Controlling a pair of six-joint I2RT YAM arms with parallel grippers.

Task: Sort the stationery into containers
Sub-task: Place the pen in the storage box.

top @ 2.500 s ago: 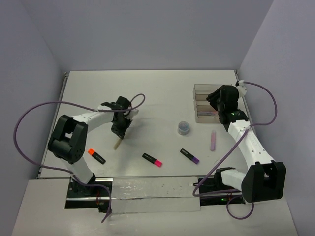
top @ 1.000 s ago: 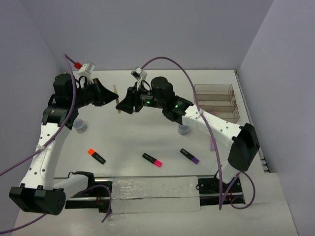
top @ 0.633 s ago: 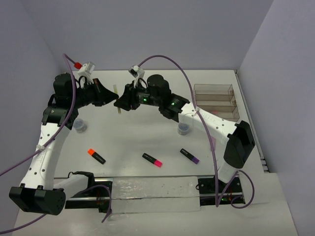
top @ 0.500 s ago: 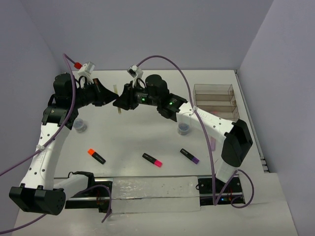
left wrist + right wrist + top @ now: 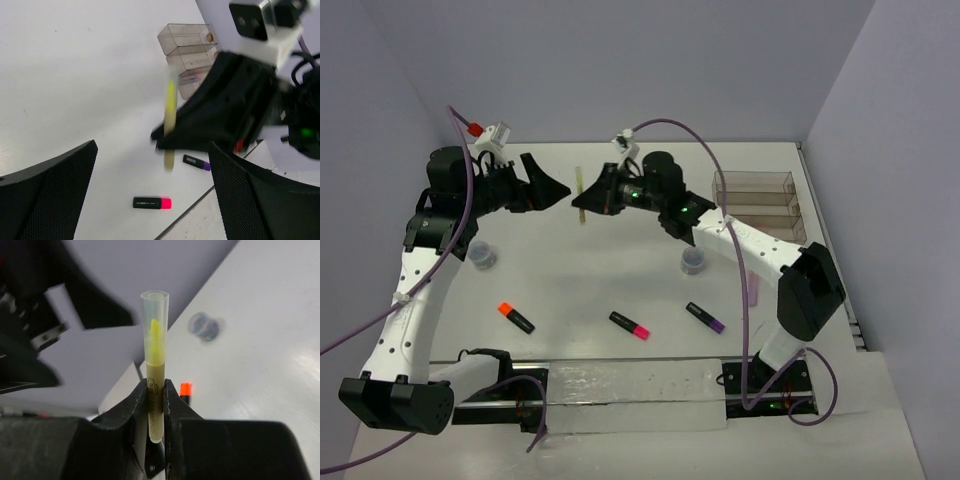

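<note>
My right claw [image 5: 155, 400] is pinched shut on a beige stick [image 5: 155, 365] with a yellow tip under a clear cap. It holds the stick in the air over the far middle of the surface [image 5: 620, 270], well apart from the clear tray [image 5: 790, 185] at the far right. My left claw [image 5: 552, 180] hangs just beside the stick, jaws spread wide with nothing between them, while the orange highlighter [image 5: 517, 318], pink highlighter [image 5: 629, 325] and purple highlighter [image 5: 705, 318] lie along the near side.

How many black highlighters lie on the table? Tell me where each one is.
3, in a row on the table: orange-capped highlighter on the left, pink-capped highlighter in the middle, purple-capped highlighter on the right. Others may be hidden.
</note>
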